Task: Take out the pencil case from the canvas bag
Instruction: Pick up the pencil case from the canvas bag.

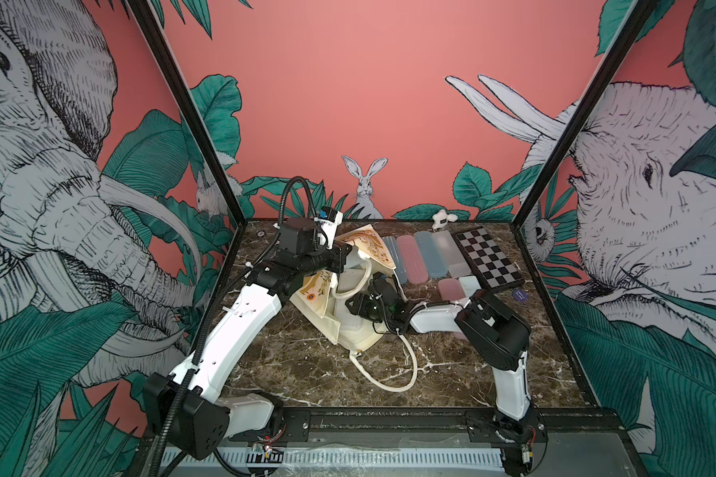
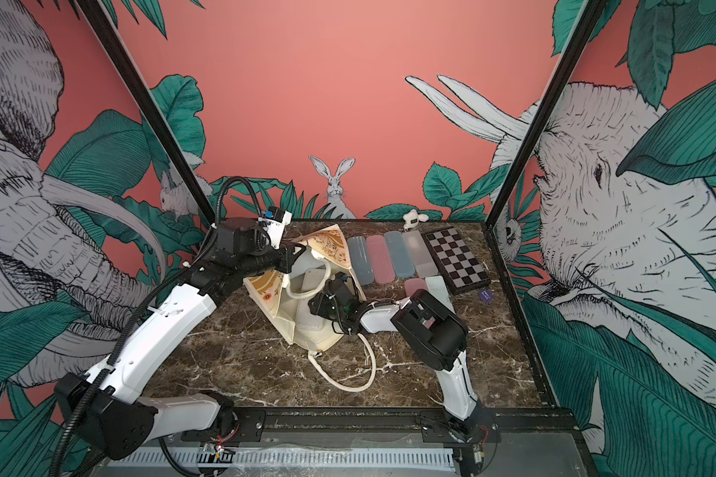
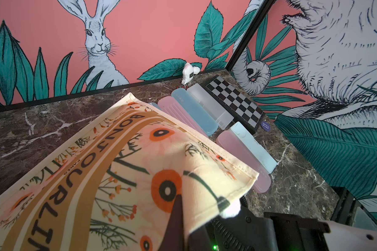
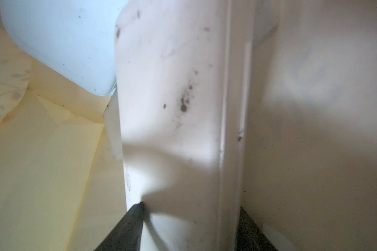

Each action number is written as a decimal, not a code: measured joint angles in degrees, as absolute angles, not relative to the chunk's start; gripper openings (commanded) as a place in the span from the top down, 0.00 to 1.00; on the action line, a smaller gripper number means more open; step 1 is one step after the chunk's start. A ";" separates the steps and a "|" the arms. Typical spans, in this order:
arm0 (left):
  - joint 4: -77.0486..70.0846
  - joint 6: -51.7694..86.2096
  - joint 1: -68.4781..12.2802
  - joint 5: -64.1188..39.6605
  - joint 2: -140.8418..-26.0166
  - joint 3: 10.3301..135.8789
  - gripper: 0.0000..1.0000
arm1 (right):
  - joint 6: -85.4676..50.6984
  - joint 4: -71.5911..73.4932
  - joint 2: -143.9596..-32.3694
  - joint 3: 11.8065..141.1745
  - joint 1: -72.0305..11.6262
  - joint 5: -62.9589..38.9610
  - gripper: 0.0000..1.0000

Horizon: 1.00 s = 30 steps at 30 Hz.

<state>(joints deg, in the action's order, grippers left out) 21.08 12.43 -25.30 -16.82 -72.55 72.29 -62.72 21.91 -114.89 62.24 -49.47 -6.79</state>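
Left gripper (image 1: 344, 257): left of centre in a top view, clamped shut on the canvas bag's raised rim, holding the mouth agape.
Canvas bag (image 1: 371, 245): centre of the frame, slumped on the marble table (image 1: 306, 371), with one handle (image 1: 406, 371) trailing toward the bottom.
Right gripper (image 1: 360, 309): just right of centre, reached into the bag's mouth. A jaw stands on each side of the case, but I cannot tell whether they have bitten.
Pencil case (image 4: 172, 97): white and not yet out of the bag, in the middle of the right wrist view. A pale blue case (image 4: 59, 43) sits at the upper left.
Loose cases (image 1: 410, 258): right of the bag, several laid out on the table.
Progress: the bag is open and the case reached. Securing the grip and lifting the case clear appear to remain.
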 measured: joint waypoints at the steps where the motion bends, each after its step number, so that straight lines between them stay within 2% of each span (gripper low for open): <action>1: 21.08 12.43 -25.30 -16.82 -72.58 72.29 1.00 | -62.57 21.87 -114.54 62.06 -49.47 -6.79 0.49; 11: 20.75 12.45 -25.23 -16.71 -72.82 72.29 1.00 | -60.84 21.78 -111.63 61.01 -49.47 -6.59 0.65; 20: 20.40 12.43 -25.23 -15.53 -73.73 73.36 1.00 | -56.93 20.45 -108.81 59.88 -49.50 -5.96 0.73; 30: 26.74 6.87 -25.26 -6.98 -78.08 81.52 1.00 | -47.46 12.73 -102.37 59.64 -49.60 -5.37 0.79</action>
<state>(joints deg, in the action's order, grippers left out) 26.74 6.87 -25.26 -6.98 -78.08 81.52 -47.46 12.73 -102.37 59.64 -49.60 -5.37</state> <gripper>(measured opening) 0.053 0.344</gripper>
